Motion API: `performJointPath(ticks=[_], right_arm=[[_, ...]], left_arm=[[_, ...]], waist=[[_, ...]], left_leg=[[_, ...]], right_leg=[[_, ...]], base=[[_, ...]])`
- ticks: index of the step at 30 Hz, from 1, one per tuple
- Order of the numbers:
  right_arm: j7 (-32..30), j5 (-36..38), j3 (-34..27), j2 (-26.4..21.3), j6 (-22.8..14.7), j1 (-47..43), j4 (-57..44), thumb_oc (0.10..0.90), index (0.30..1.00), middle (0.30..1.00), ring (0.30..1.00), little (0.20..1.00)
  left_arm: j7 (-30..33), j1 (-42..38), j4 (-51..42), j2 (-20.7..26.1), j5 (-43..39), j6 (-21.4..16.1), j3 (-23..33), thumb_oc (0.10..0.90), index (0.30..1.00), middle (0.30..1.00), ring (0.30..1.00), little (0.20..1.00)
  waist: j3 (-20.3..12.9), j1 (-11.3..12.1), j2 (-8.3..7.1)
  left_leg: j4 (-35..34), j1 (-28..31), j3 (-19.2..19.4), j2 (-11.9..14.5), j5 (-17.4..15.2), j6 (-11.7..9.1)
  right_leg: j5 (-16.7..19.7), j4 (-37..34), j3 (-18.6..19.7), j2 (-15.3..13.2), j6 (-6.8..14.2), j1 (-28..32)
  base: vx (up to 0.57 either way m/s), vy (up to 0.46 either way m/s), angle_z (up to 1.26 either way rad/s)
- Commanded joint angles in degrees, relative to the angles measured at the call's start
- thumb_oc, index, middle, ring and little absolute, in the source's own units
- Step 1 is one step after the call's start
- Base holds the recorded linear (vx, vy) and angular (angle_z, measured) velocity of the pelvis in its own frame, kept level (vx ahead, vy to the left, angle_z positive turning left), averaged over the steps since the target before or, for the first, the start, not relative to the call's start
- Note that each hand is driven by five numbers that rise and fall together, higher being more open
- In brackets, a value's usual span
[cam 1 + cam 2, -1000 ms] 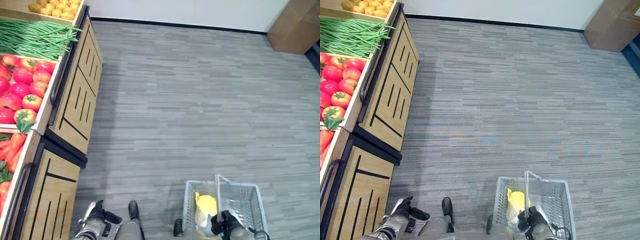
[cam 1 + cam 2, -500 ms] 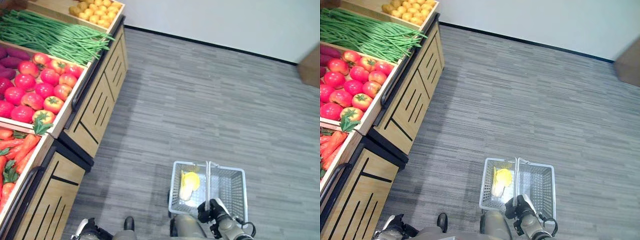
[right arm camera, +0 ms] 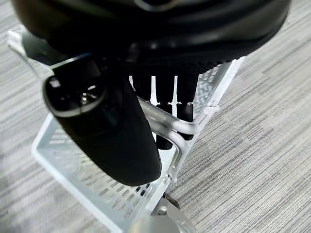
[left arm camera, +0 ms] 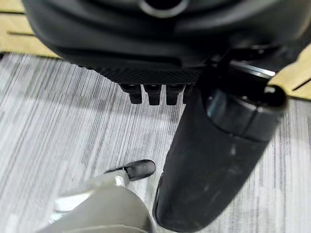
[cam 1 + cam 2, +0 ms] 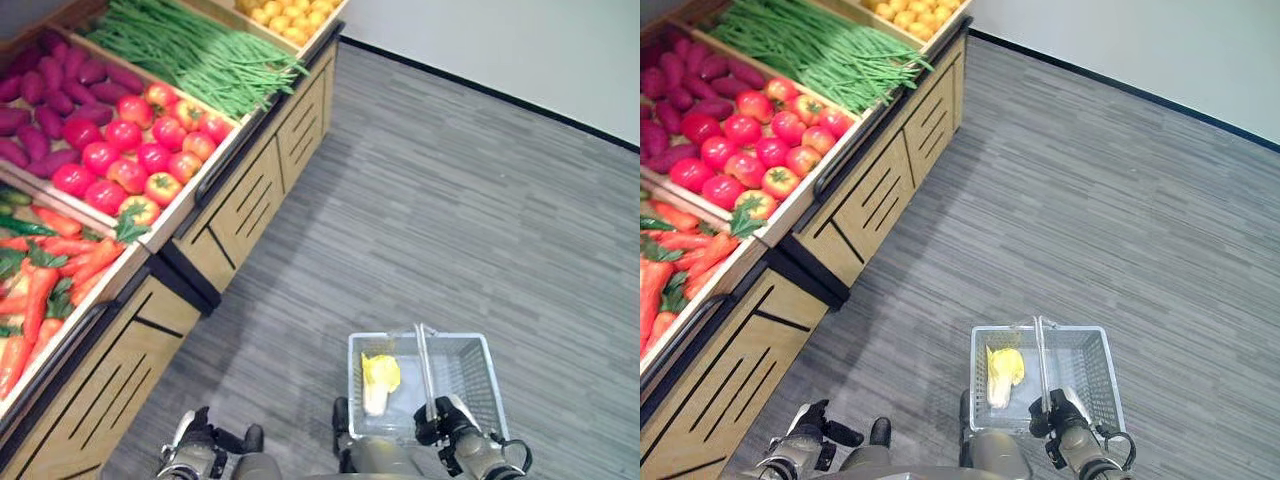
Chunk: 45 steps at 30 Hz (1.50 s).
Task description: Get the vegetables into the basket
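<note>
Right hand (image 5: 447, 421) clenched round handle (image 3: 171, 124) of basket (image 5: 1092, 362); I carry it that way so it hangs level, leaving other arm free for picking. Yellow-white leafy vegetable (image 5: 379, 378) lies inside basket, on side nearer produce stand (image 5: 245, 200). Left hand (image 5: 193, 447) hangs low beside stand, fingers spread, holding nothing. Remaining vegetables sit in stand's bins: carrots (image 5: 48, 280), tomatoes (image 5: 128, 150), green beans (image 5: 190, 50). I judge more picking ahead. No readable writing or labels.
</note>
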Motion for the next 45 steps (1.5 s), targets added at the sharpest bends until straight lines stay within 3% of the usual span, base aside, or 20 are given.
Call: performJointPath(ticks=[1,2,3,4,13,14,21,25,31,35,37,45], right_arm=[[-0.99,0.16,-0.04,-4.12,0.97,4.87,0.85,0.4,0.3,0.3,0.3,0.3],[-0.95,0.49,-1.64,-4.31,1.35,5.91,1.07,0.4,0.3,0.3,0.3,0.3],[-1.15,0.83,-2.07,-4.1,1.75,6.22,1.41,0.4,0.3,0.3,0.3,0.3],[-1.41,0.67,-1.99,-3.51,2.04,5.96,2.03,0.4,0.3,0.3,0.3,0.3],[-1.01,-1.13,-1.18,-1.63,2.34,5.57,2.24,0.4,0.3,0.3,0.3,0.3],[-0.76,-1.85,-0.69,-1.36,2.55,5.25,2.17,0.4,0.3,0.3,0.3,0.3],[-0.44,-2.04,-0.56,-0.97,2.52,4.74,1.83,0.4,0.3,0.3,0.3,0.3],[-0.57,-1.37,-0.6,-0.93,2.25,4.32,1.48,0.4,0.3,0.3,0.3,0.3],[-0.03,-1.09,0.19,-0.94,2.5,4.41,3.32,0.4,0.3,0.3,0.3,0.3],[0.23,-1.32,0.62,-0.77,2.6,4.75,3.42,0.4,0.3,0.3,0.3,0.3],[0.1,-1.48,0.95,-1.13,2.34,4.77,3.36,0.4,0.3,0.3,0.3,0.3],[-0.02,-1.32,1.52,-2.11,2.04,5.03,2.59,0.4,0.3,0.3,0.3,0.3]], left_arm=[[1.07,-0.69,0.21,0.48,-0.53,0.47,-0.96,0.9,1.0,1.0,1.0,1.0],[0.6,-0.94,-0.7,0.42,0.7,0.97,-1.76,0.9,1.0,1.0,1.0,1.0],[0.65,-0.69,-1.12,0.31,0.93,1.0,-1.82,0.9,1.0,1.0,1.0,1.0],[0.7,-0.08,-0.98,0.21,1.0,0.82,-1.63,0.9,1.0,1.0,1.0,1.0],[0.09,1.34,-0.42,1.91,2.04,0.66,-0.56,0.9,1.0,1.0,1.0,1.0],[0.19,1.72,-0.54,2.32,1.91,0.67,-0.16,0.9,1.0,1.0,1.0,1.0],[0.02,2.12,-0.14,3.07,2.2,0.85,0.6,0.9,1.0,1.0,1.0,1.0],[0.11,1.96,0.02,3.64,1.52,0.92,1.11,0.9,1.0,1.0,1.0,1.0],[-0.12,0.84,0.35,3.86,0.49,0.53,0.91,0.9,1.0,1.0,1.0,1.0],[-0.39,0.86,0.55,3.59,0.55,0.71,0.58,0.9,1.0,1.0,1.0,1.0],[-0.01,0.89,1.5,3.32,-0.2,1.15,0.65,0.9,1.0,1.0,1.0,1.0],[0.62,0.07,0.84,2.92,-1.49,1.3,-0.13,0.9,1.0,1.0,1.0,1.0]], waist=[[0.69,-1.42,-1.25],[0.2,-4.0,-0.31],[0.13,-3.98,0.28],[-0.67,-3.98,0.54],[-0.21,-1.21,-2.14],[-0.5,-0.25,-2.87],[-0.28,0.78,-3.57],[-0.09,0.06,-2.51],[-0.28,-1.71,-2.06],[-1.21,-1.26,-2.76],[-1.89,-0.59,-2.75],[0.43,-0.31,-1.47]], left_leg=[[-2.78,-0.74,15.2,-0.79,1.66,2.01],[-4.19,0.9,28.36,2.69,1.6,0.72],[-3.99,0.24,29.84,2.78,3.19,0.74],[-3.45,-0.39,27.89,2.13,2.16,1.04],[-1.11,1.27,28.05,-1.02,-1.37,3.54],[-1.41,1.82,27.37,-2.15,-2.18,4.27],[-2.18,3.09,25.91,-4.22,-3.18,6.0],[-4.33,4.46,22.53,-4.9,-2.11,6.39],[-6.11,5.46,16.2,-5.05,-0.84,5.63],[-6.06,4.78,13.5,-4.84,0.02,5.12],[-6.12,3.51,10.92,-3.05,1.44,3.88],[-6.12,-0.19,5.13,-0.07,5.23,1.76]], right_leg=[[1.59,4.71,-0.46,-7.44,5.97,-2.07],[0.83,4.94,-3.82,-8.96,7.49,-1.14],[1.68,4.54,-5.33,-8.95,6.97,-1.38],[2.0,4.1,-5.44,-9.32,7.44,-1.16],[3.13,4.96,-3.41,-12.33,8.69,1.4],[3.79,4.94,-2.85,-12.79,9.28,1.61],[4.83,9.53,-1.82,-13.66,10.37,1.23],[5.86,15.89,5.42,-11.45,10.3,-2.04],[3.58,9.41,15.16,-5.99,9.01,-5.35],[0.62,8.11,13.82,-5.39,8.13,-2.03],[-1.45,8.21,11.04,-4.19,6.8,-0.5],[-5.16,12.09,4.73,-2.33,4.31,-1.22]], base=[[-0.04,0.172,1.69],[-0.09,0.155,1.74],[-0.03,0.181,1.56],[0.04,0.202,1.0],[0.03,0.145,0.01],[0.0,0.123,0.1],[0.01,0.105,0.02],[0.04,0.057,0.25],[0.07,-0.056,0.72],[0.01,-0.144,0.96],[0.01,-0.327,0.33],[-0.05,-0.196,0.63]])
